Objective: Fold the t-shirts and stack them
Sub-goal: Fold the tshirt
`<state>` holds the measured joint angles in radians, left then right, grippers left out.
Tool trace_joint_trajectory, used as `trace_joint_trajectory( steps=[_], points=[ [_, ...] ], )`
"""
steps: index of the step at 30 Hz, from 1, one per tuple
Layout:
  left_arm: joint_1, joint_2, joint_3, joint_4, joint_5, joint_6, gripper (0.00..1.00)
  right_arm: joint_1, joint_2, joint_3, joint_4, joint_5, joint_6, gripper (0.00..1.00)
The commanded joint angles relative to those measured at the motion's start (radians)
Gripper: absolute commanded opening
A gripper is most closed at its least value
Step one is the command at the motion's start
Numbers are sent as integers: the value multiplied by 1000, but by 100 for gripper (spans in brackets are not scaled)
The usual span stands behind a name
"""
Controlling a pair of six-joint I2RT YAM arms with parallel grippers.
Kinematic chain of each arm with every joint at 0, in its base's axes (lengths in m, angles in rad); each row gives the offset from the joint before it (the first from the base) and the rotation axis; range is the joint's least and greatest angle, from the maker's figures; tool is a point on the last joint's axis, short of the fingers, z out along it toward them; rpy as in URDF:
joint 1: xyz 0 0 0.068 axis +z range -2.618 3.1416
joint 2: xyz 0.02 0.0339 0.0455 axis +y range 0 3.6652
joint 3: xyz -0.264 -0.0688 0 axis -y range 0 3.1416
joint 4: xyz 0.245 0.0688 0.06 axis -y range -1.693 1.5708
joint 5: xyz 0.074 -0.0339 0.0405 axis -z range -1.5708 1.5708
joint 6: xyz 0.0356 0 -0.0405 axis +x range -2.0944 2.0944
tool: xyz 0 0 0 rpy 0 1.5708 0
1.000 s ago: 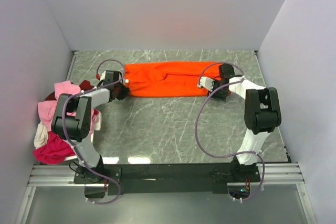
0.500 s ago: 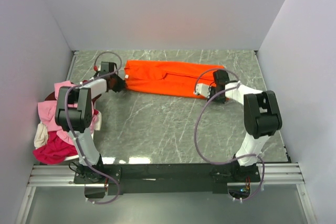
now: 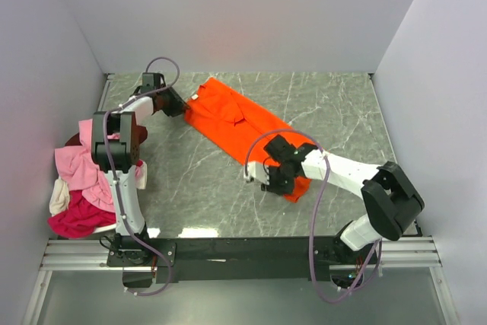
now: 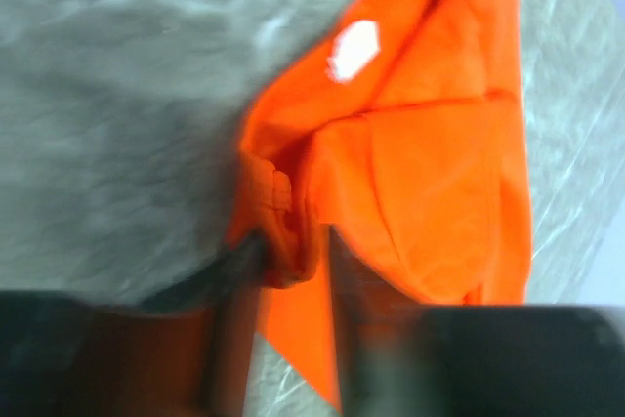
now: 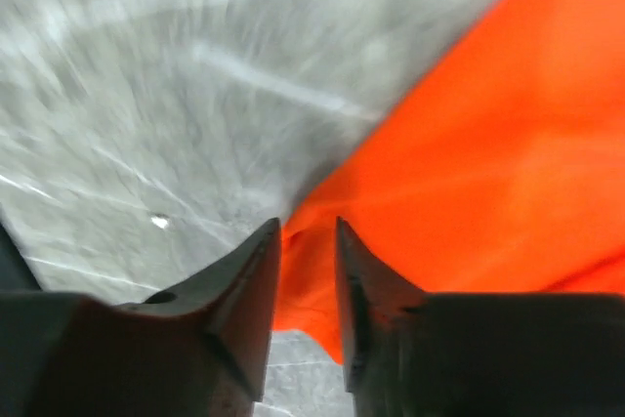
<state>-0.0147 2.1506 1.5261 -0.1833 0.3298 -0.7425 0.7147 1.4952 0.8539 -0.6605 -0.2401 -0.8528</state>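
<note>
The orange t-shirt (image 3: 240, 123), folded into a long strip, lies slantwise on the grey marble table (image 3: 342, 104), running from the far left to the near middle. My left gripper (image 3: 179, 106) is shut on its far-left end, and the left wrist view shows bunched orange cloth (image 4: 410, 173) pinched between the fingers, with the white neck label (image 4: 352, 49) beyond. My right gripper (image 3: 262, 175) holds the near end. In the right wrist view the shirt's corner (image 5: 459, 163) sits between the narrow jaws of that right gripper (image 5: 308, 227).
A loose pile of t-shirts lies at the table's left edge: light pink (image 3: 82, 161), magenta (image 3: 74, 220) and cream-white (image 3: 59, 199). White walls close off the back and both sides. Both arms' cables loop above the table.
The right gripper swung its end of the orange t-shirt from the far right to the near middle. The left gripper moved farther back with its end. The strip now lies slantwise.
</note>
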Motion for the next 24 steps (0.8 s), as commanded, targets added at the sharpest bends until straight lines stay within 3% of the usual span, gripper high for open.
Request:
trace_joint_trajectory(
  steps=[1, 4, 5, 8, 10, 15, 18, 24],
  points=[
    [-2, -36, 95, 7, 104, 124, 42, -41, -49, 166, -79, -129, 120, 38],
    [-2, -115, 123, -15, 31, 216, 67, -154, -43, 290, -140, -246, 141, 48],
    [-2, -136, 123, -13, 12, 250, 69, -193, -12, 348, -146, -278, 150, 50],
    [-4, -230, 100, 8, -28, 278, 72, -360, 65, 462, -127, -392, 191, 51],
    [-4, -302, 59, 42, -25, 275, 72, -447, 176, 526, -84, -445, 308, 51],
    [-5, -464, -81, 62, -35, 296, 72, -511, 512, 881, -108, -570, 530, 55],
    [-5, -593, -177, 71, -63, 319, 75, -509, 641, 1005, -19, -503, 729, 55],
    [-1, -830, -399, 65, -55, 385, 80, -508, 868, 1258, -30, -394, 841, 55]
  ],
)
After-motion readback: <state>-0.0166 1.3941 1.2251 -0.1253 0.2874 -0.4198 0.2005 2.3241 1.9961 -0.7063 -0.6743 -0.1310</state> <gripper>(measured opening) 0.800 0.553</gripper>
